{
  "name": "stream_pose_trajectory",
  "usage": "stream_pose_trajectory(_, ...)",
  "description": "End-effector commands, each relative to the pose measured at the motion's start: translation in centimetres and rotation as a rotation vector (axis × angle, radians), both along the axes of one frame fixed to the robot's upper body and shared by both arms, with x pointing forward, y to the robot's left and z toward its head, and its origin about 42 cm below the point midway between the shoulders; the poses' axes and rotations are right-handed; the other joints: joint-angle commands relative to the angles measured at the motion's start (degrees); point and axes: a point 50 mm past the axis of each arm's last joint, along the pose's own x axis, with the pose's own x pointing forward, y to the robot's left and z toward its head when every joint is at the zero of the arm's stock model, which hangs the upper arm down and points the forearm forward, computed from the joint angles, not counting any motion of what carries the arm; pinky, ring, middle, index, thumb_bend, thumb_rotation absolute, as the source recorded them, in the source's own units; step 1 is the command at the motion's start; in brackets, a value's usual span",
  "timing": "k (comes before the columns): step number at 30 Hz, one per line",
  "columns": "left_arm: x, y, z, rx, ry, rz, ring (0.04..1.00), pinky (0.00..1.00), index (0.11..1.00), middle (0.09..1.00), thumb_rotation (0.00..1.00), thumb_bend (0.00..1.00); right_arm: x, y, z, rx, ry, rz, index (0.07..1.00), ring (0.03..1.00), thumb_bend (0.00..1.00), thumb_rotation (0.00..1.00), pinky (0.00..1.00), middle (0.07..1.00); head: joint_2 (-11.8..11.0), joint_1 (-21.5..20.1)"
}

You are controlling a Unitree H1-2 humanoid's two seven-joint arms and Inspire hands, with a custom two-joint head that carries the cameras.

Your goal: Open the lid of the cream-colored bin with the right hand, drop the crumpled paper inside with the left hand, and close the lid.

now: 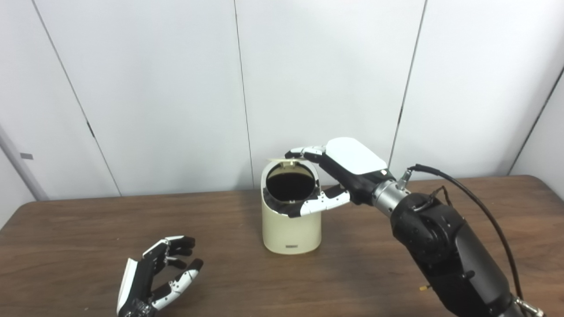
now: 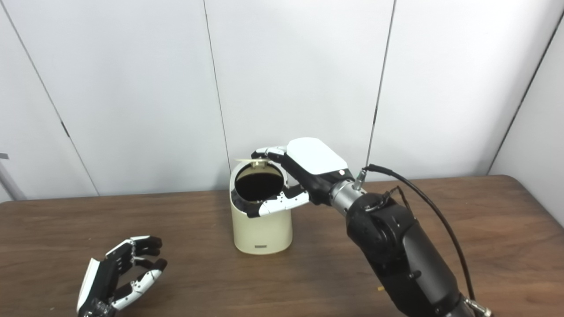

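Label (image 1: 291, 247) on bin (image 1: 291, 229), unreadable

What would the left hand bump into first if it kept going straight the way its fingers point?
Probably nothing nearby. The left hand, open and empty, points up and rightward over bare table; the cream bin sits further right, likely off that line, though depth is unclear.

Bin (image 1: 291, 229) stands on the table (image 1: 66, 246) about mid-width, toward the far side, w/ the wall panels (image 1: 154, 88) behind it. Its lid (image 1: 282, 161) is up at the far rim, right hand (image 1: 339, 176) at the bin's top from the right, fingers (image 1: 304, 152) by the lid, thumb across the near rim. Left hand (image 1: 158, 275) sits near-left, well apart from the bin.
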Motion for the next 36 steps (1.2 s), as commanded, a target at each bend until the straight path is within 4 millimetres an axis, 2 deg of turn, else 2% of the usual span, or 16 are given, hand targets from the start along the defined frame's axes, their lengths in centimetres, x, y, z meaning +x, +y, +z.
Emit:
stream_pose_trajectory(1,-0.3,-0.3,-0.1,-0.003,-0.010,-0.006,0.655,0.53,0.651,0.674,0.26,0.59,-0.2,-0.1,1.9,0.024,-0.064,0.002,0.836,0.841,0.94,0.84,0.72,0.851,0.1,-0.1)
stream_pose_trajectory(6,-0.4,-0.3,0.1,-0.005,-0.014,-0.010,0.656,0.54,0.650,0.675,0.27,0.59,-0.4,-0.1,1.4,0.031,-0.050,0.011,0.829,0.834,0.95,0.84,0.71,0.841,0.4,0.1)
stream_pose_trajectory(14,-0.6,-0.4,0.3,0.004,-0.013,-0.003,0.660,0.54,0.647,0.675,0.27,0.59,-0.8,0.0,0.4,0.021,-0.016,0.019,0.825,0.837,0.93,0.83,0.76,0.838,1.0,0.2)
stream_pose_trajectory(18,-0.6,-0.4,0.3,0.003,-0.016,-0.004,0.659,0.54,0.647,0.671,0.25,0.59,-0.9,0.0,-0.1,0.021,-0.005,0.020,0.817,0.821,0.94,0.82,0.73,0.830,1.3,0.4)
stream_pose_trajectory(31,-1.4,-0.5,1.1,0.025,-0.013,0.002,0.657,0.54,0.652,0.674,0.29,0.59,-1.3,0.2,-1.3,0.027,0.034,0.013,0.812,0.820,0.92,0.79,0.75,0.830,2.8,0.9)
stream_pose_trajectory(36,-1.5,-0.6,1.4,0.025,-0.018,0.001,0.652,0.53,0.648,0.672,0.28,0.58,-1.4,0.4,-1.6,0.027,0.054,0.011,0.817,0.823,0.91,0.78,0.76,0.833,3.4,1.1)
